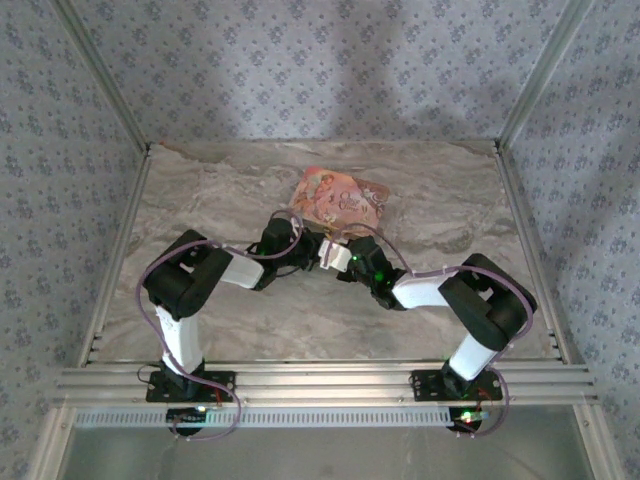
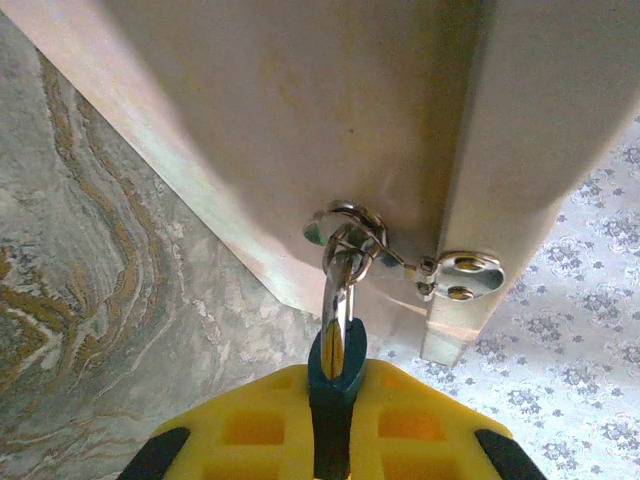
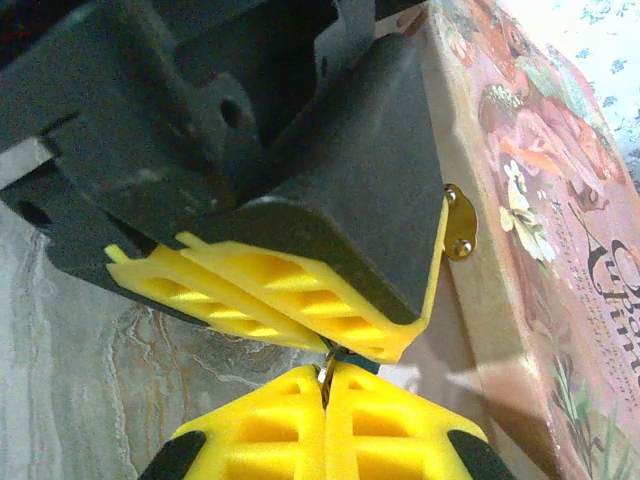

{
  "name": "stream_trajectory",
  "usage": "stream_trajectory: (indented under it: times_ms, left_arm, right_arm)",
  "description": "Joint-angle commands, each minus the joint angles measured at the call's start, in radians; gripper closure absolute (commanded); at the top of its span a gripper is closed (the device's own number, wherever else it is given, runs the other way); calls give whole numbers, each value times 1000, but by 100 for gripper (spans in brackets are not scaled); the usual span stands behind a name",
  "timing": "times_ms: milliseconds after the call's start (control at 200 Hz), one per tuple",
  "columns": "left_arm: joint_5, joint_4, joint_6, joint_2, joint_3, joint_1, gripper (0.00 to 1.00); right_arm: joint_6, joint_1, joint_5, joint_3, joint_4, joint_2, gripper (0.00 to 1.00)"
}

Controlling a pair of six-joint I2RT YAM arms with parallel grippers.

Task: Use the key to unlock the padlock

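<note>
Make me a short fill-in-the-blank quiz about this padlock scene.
The left gripper pinches the padlock, hooked through the hasp of the ___ box. The right gripper, fingers coloured ___, nips what looks like the key. The table is patterned like ___. Missing: pink; yellow; marble.

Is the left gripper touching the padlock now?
Touching. In the left wrist view, the left gripper pinches the teal padlock between its yellow fingers, no gap.
</note>
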Motion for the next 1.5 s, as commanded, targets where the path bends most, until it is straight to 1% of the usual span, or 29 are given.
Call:
stream_trajectory:
  times_ms: [0,355,560,769,1049,1224,1354,1494]
  left_arm:
    - [37,13,-14,-12,13,-22,100]
    - [36,18,-16,-9,12,-24,100]
    - [36,18,-17,-4,13,-25,100]
    - [36,15,-16,-1,17,-28,100]
    - [36,15,-18,8,19,-29,100]
    - [33,12,-17,11,19,-29,100]
    - [31,7,-11,12,19,-28,91]
    - [25,-4,-3,4,17,-25,84]
  right_arm:
    - [92,-2,44,39,17,-20,100]
    - [308,-9,26,34,32,-31,100]
    - [439,-34,-62,26,24,-36,100]
    - [606,-90,-183,16,46,-18,100]
    - [773,-144,-260,-2,108,16,100]
    - [778,-142,-253,-10,109,28,100]
    - [773,-141,-238,-21,106,32,100]
    - [770,-133,-223,-32,107,37,100]
